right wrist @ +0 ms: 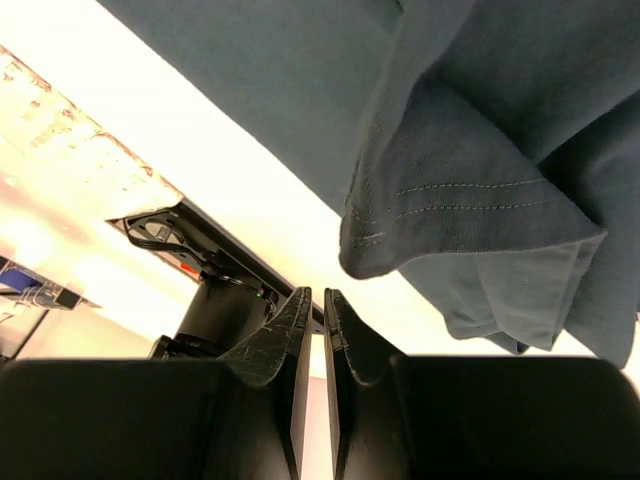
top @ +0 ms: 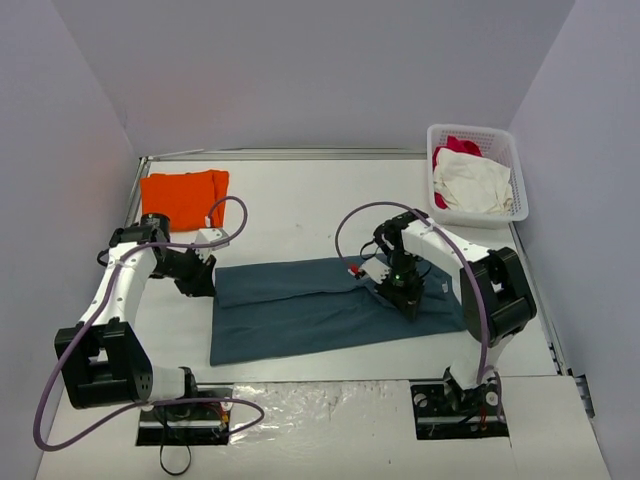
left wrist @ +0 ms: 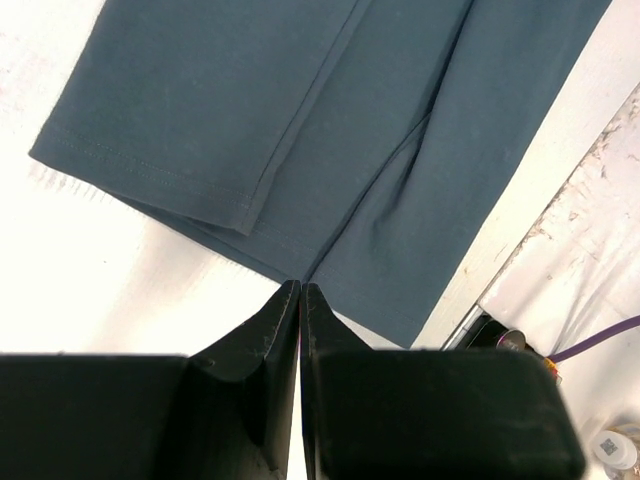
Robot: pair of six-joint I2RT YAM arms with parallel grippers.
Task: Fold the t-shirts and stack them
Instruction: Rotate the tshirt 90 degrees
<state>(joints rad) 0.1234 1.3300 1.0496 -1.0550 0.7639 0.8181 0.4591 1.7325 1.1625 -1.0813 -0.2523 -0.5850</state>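
The slate-blue t-shirt (top: 320,310) lies folded lengthwise in a long band across the middle of the table. The orange t-shirt (top: 183,195) lies folded at the back left. My left gripper (top: 205,283) is at the blue shirt's left end. In the left wrist view it (left wrist: 301,285) is shut, tips at the hem of the blue shirt (left wrist: 300,120), with no cloth seen between them. My right gripper (top: 410,300) is over the shirt's right part. In the right wrist view it (right wrist: 314,292) is shut and empty, just short of a bunched fold of the blue shirt (right wrist: 480,150).
A white basket (top: 508,150) at the back right holds a white garment (top: 475,185) and a red-pink garment (top: 455,145). The arm bases (top: 460,400) stand at the near edge. Grey walls close in the table on three sides.
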